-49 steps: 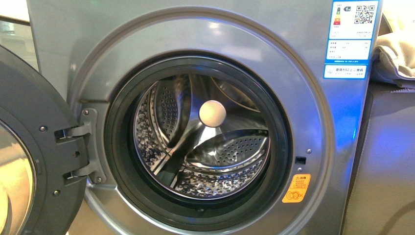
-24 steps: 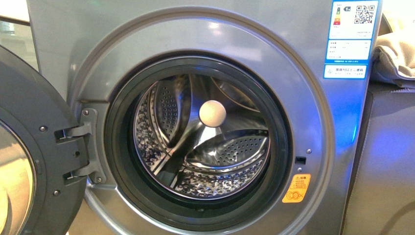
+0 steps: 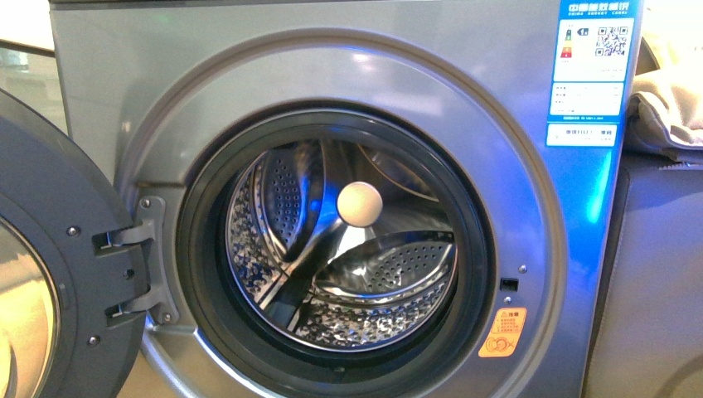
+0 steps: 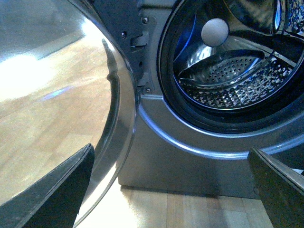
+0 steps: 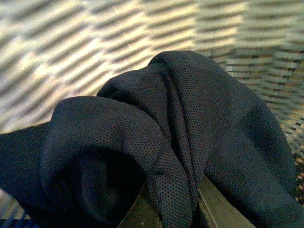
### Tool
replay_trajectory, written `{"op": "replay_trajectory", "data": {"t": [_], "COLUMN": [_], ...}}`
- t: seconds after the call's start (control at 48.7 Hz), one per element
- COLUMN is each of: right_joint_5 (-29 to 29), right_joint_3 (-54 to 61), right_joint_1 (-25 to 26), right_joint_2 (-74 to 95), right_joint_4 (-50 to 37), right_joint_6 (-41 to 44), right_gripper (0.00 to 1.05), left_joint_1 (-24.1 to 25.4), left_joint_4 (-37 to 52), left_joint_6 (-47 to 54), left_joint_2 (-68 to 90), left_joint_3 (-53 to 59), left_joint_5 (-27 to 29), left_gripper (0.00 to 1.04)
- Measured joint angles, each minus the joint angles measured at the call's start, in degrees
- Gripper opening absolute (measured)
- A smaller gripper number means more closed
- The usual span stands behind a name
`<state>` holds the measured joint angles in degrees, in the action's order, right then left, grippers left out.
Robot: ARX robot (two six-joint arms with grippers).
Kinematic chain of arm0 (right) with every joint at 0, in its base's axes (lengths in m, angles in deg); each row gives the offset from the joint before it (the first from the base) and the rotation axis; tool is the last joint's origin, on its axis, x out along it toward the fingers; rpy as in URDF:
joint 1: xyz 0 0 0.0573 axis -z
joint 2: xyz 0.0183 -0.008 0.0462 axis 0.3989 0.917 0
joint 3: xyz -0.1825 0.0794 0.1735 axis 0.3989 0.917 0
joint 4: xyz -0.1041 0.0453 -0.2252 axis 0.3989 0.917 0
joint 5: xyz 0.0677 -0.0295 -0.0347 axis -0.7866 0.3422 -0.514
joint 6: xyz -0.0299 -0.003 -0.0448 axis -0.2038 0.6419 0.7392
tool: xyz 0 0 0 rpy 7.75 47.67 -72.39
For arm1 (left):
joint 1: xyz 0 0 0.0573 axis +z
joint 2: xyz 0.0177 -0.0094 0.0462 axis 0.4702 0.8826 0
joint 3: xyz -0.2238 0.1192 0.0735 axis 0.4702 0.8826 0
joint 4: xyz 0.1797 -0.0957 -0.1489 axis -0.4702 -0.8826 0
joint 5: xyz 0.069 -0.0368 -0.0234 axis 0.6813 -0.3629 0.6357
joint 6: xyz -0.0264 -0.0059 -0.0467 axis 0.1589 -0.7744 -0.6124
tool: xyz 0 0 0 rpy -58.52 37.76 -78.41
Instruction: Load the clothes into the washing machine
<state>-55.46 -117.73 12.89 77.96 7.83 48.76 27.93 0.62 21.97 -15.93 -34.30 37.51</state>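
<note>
The silver-grey washing machine [image 3: 414, 75] fills the front view, its door [image 3: 50, 274] swung open at the left and its perforated steel drum [image 3: 373, 274] empty. Neither arm shows in that view. In the left wrist view my left gripper [image 4: 175, 190] is open and empty, low before the washing machine [image 4: 190, 161], below the porthole. In the right wrist view my right gripper [image 5: 172, 209] is shut on a fold of the dark navy clothes [image 5: 156, 137], which bunch over the fingers and hang before a woven wicker wall [image 5: 95, 42].
A beige cream cloth [image 3: 671, 91] lies on a dark unit to the right of the washer. The open door's glass bowl [image 4: 61, 95] is close beside my left gripper. A wooden floor [image 4: 190, 209] lies under the washer.
The front view has shifted slightly: the washer sits a little lower in frame and its top edge now shows. The drum stays empty.
</note>
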Motion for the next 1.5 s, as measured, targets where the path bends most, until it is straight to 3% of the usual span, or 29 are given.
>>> {"op": "replay_trajectory", "data": {"t": [0.452, 0.802, 1.11, 1.274, 1.5], "right_joint_5": [-4.33, -5.79, -2.95, -0.07, 6.23], "right_joint_3": [2.58, -16.79, -34.07, -42.73, -55.08], "right_joint_1": [-0.37, -3.04, -12.98, -21.94, -38.47], "right_joint_2": [-36.41, -54.16, -55.93, -55.49, -49.72], "right_joint_4": [10.84, 24.06, 34.21, 40.87, 50.03], "right_joint_6": [-4.50, -8.87, -10.62, -10.56, -9.42], "right_gripper": [0.07, 0.07, 0.07, 0.07, 0.07], "left_joint_1": [0.00, 0.00, 0.00, 0.00, 0.00], "left_joint_4": [0.00, 0.00, 0.00, 0.00, 0.00], "left_joint_6": [0.00, 0.00, 0.00, 0.00, 0.00], "left_joint_2": [0.00, 0.00, 0.00, 0.00, 0.00], "left_joint_3": [0.00, 0.00, 0.00, 0.00, 0.00], "left_joint_5": [0.00, 0.00, 0.00, 0.00, 0.00], "left_gripper": [0.98, 0.98, 0.98, 0.98, 0.98]}}
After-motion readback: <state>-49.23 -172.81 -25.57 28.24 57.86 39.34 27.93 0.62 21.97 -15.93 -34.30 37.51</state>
